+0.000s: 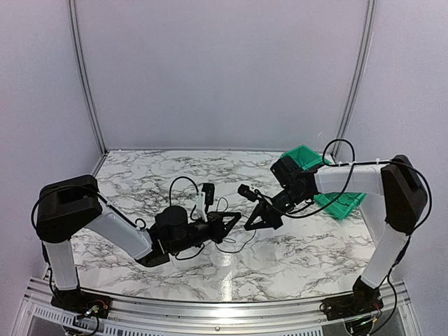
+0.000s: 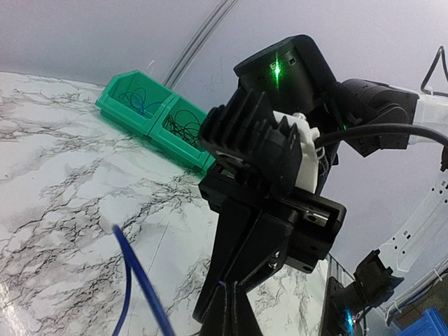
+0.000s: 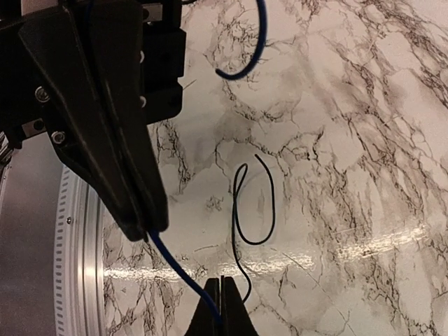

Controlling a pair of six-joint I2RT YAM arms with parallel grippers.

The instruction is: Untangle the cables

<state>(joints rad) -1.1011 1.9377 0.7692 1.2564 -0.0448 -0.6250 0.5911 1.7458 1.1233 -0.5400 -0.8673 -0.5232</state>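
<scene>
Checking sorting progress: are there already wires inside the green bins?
Yes, the left wrist view shows thin coiled wires lying inside both green bins.

Robot arms, white and black: two, left arm (image 1: 119, 234) and right arm (image 1: 350, 178). Green plastic bins (image 2: 155, 115): two. Thin blue cable (image 3: 178, 266): one. Thin black cable (image 3: 235, 217): one clearly seen. White marble-patterned table (image 3: 364, 140): one.

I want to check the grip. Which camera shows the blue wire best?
Right wrist: the blue wire runs from the left gripper to the right gripper. Left wrist shows one loose stretch; from the top I cannot make it out.
</scene>
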